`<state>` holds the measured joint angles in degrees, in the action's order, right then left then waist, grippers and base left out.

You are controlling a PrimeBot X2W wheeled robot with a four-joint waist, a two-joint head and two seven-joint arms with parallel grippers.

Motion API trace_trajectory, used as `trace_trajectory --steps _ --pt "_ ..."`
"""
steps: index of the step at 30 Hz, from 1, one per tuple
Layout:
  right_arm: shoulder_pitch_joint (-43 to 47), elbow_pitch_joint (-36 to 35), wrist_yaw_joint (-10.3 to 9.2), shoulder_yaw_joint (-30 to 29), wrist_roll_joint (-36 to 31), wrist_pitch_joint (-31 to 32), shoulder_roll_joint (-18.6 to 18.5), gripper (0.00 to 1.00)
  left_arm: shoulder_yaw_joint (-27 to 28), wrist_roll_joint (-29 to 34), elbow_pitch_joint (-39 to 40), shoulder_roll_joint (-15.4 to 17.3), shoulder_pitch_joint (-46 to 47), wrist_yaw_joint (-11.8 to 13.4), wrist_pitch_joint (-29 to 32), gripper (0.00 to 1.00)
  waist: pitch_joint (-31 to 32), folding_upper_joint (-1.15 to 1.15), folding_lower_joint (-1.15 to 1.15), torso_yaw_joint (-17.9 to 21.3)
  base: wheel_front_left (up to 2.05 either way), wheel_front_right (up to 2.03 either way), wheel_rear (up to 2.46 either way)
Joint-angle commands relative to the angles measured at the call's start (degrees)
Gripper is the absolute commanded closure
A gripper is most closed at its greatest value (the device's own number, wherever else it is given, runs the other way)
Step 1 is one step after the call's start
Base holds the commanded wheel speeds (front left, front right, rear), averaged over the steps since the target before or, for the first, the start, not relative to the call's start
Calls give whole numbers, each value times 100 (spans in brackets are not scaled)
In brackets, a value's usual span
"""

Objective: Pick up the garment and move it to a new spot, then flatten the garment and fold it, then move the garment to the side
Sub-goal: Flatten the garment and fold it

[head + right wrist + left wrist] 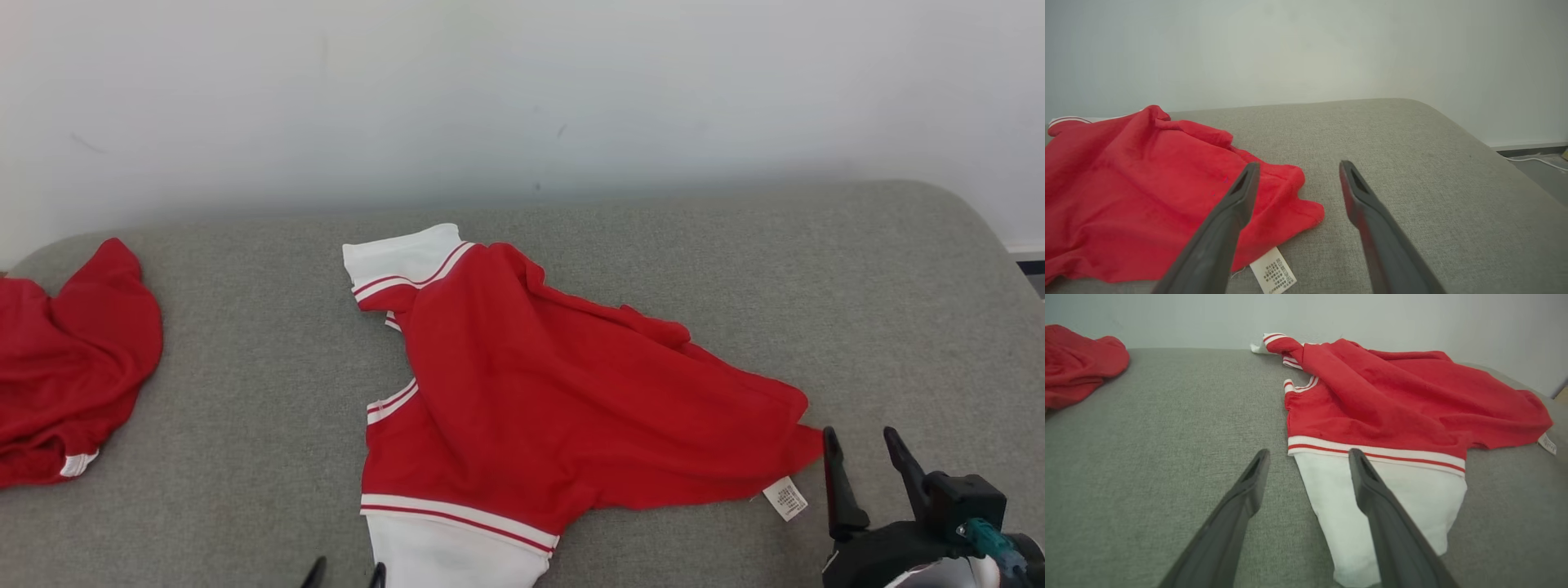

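Left pincer [345, 576] at 6 o'clock, fingers apart, empty, at the white sleeve [1339, 498]. Right pincer [861, 437] at 4 o'clock, apart, empty, beside the care label [785, 498]. Red-and-white shirt [555, 392] lies rumpled mid grey cushion [245, 425], not flattened or folded; relocation can't be judged. Second red garment [65, 359] at 9 o'clock.

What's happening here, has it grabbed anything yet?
Nothing is held yet. A red and white garment lies rumpled and unfolded on the grey padded surface. The left hand is open at the garment's white near end. The right hand is open beside its red corner, close to the label. A second red garment sits off to the left.
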<state>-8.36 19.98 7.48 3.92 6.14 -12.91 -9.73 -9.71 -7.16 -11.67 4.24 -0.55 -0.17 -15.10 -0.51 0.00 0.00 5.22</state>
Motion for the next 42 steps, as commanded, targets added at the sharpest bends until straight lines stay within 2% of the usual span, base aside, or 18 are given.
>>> trace_trajectory --steps 1,9,15,16,30,31,33,38,42 --pt "-100 79 3 -45 26 -16 -32 0 -66 47 -55 -8 -90 -44 -9 0 -54 0 0 -51 0 0 0" --pt "-560 1149 3 -160 144 120 -215 0 -553 -54 -241 -75 -242 -184 -9 0 -217 0 0 -215 0 0 0" --pt "-985 1910 3 -76 247 58 -222 0 -662 -135 -468 -97 -125 -170 -9 0 -289 0 0 -216 0 0 0" --pt "-1167 2215 3 -49 316 18 -213 0 -700 -179 -591 -104 -80 -202 -9 0 -314 0 0 -210 0 0 0" --pt "-2087 3841 3 121 531 -178 -224 0 -1042 -391 -1174 -127 349 -325 -9 0 -533 0 0 -288 0 0 0" --pt "-2135 3949 3 142 545 -176 -203 59 -1060 -410 -1235 -125 388 -338 -5 20 -538 0 0 -300 0 0 0" --pt "-2221 4092 3 180 572 -195 -187 100 -1083 -454 -1337 -129 471 -350 -3 100 -539 0 0 -322 0 0 0" --pt "-2269 4200 2 238 653 -212 -199 100 -1145 -529 -1447 -131 541 -342 -4 100 -469 0 0 -354 0 0 0" --pt "-2046 3781 2 183 768 -221 -234 100 -1086 -547 -1287 -131 457 -273 -5 100 -367 0 0 -360 0 0 0"
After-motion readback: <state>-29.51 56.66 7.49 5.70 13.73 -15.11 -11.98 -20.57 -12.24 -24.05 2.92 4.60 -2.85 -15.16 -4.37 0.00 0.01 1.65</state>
